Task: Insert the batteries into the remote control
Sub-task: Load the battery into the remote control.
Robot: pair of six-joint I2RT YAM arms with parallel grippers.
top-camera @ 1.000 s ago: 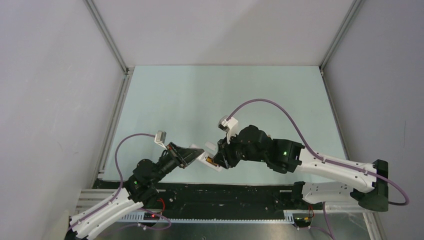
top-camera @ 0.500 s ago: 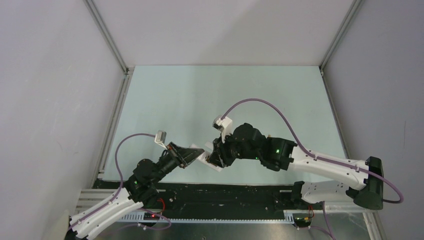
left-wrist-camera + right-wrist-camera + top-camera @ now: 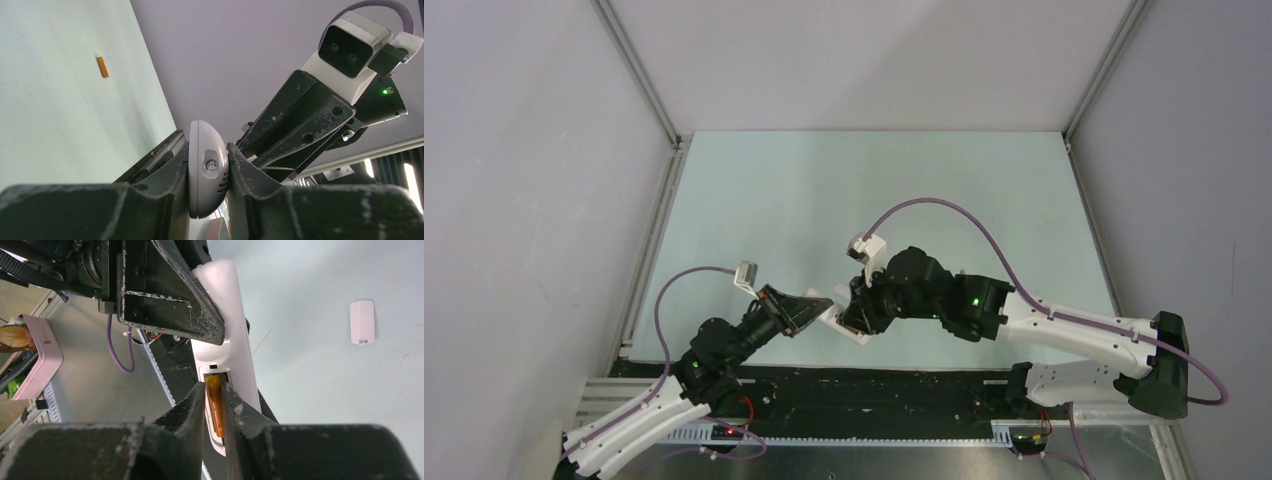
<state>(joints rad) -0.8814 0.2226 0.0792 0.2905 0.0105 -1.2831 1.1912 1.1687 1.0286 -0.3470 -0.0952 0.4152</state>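
Black and scuffed, the right gripper point(image 3: 214, 396) is pinched narrow on one battery point(image 3: 215, 410). It holds the cell lengthwise, with the upper end at the mouth of the open recess in the back of the remote control point(image 3: 227, 290). A second ago the orange cylinder showed over the handset's open recess from above. The right arm has since swung in toward the left, and the wrist now hides the cell over the remote; the last half second adds only a slight further shift. That suggests the insertion is under way. Whether the battery already sits against a contact I cannot tell, though most of it shows between the fingers. The left gripper point(image 3: 205, 145) is clamped on the remote by its other end, steadying it for the push. The second battery point(image 3: 102, 67) lies loose on the table point(image 3: 310, 380), well apart from both arms. A small white cover point(image 3: 362, 321) lies there too, so one cell and the lid remain to be fitted.
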